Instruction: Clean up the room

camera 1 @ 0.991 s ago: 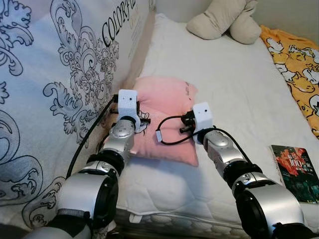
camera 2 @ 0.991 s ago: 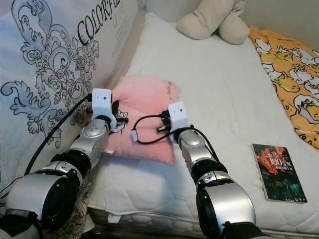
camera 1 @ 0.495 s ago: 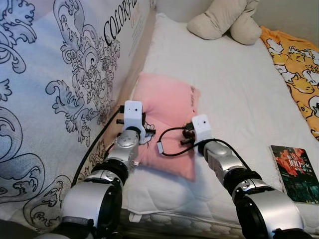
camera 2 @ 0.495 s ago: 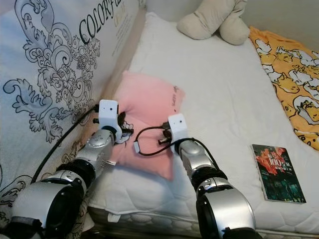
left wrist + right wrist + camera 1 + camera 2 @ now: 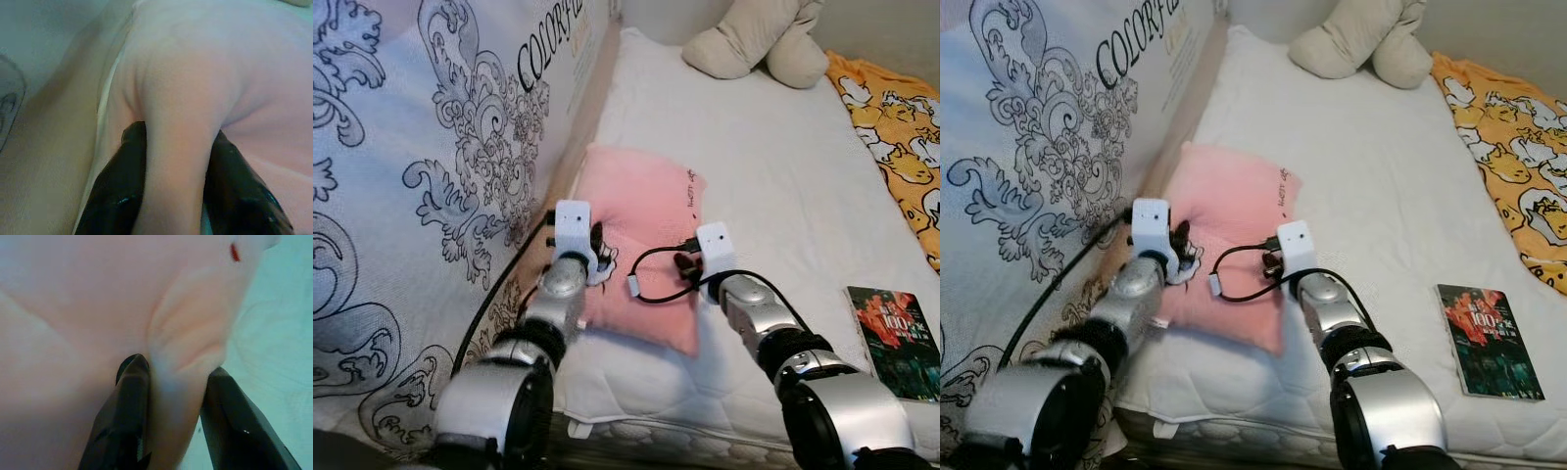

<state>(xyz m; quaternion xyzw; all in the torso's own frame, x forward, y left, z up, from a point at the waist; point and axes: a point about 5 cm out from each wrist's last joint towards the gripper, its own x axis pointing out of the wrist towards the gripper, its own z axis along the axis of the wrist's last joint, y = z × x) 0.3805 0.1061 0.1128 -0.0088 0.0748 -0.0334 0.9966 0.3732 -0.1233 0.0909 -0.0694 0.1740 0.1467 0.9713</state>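
Pinching the pink pillow on the bed, left gripper and right gripper each clamp a fold, sharing its limp bulk.

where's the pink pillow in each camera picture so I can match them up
Left eye view: pink pillow left of centre, beside the patterned upright cover.
Right eye view: left of centre.
Left wrist view: a fold pinched between the left tool's fingers.
Right wrist view: a fold between the right tool's fingers.
Shared landmark: white bed.

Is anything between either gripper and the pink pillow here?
Nothing visible. The left gripper and right gripper each have a fold of the pink pillow pinched between their fingers, on the white mattress.
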